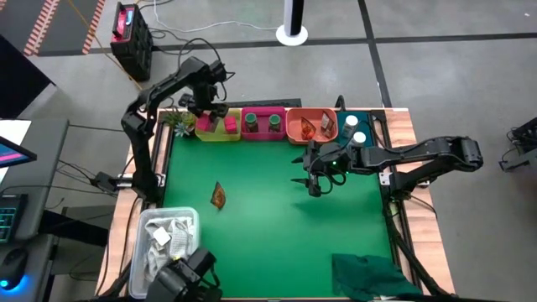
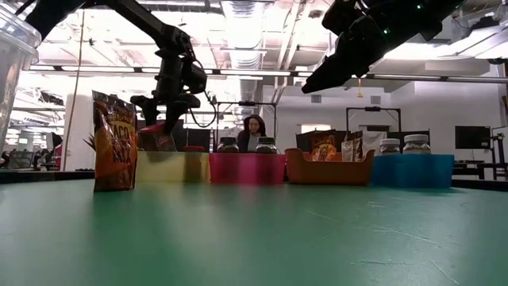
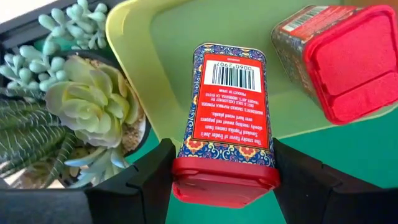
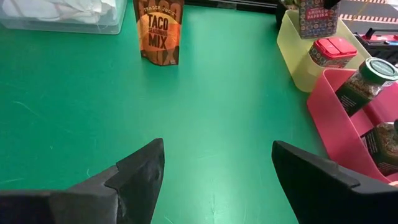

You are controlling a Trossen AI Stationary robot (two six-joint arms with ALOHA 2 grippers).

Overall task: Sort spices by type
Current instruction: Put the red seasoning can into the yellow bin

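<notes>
Green table mat point(image 1: 268, 243) carries a row of four trays along its far edge. Over the yellow tray point(image 3: 161, 56), the left gripper point(image 3: 224, 171) is clamped on a red-capped paprika tin point(image 3: 227, 118), its fingers on both sides of the tin. A second red-capped tin point(image 3: 339, 56) lies in the same tray, beside a succulent plant point(image 3: 93, 102). One taco mix packet point(image 4: 158, 28) stands alone on the mat. The right gripper point(image 4: 214, 180) hangs above the mat with fingers apart, empty, near the orange tray with packets.
</notes>
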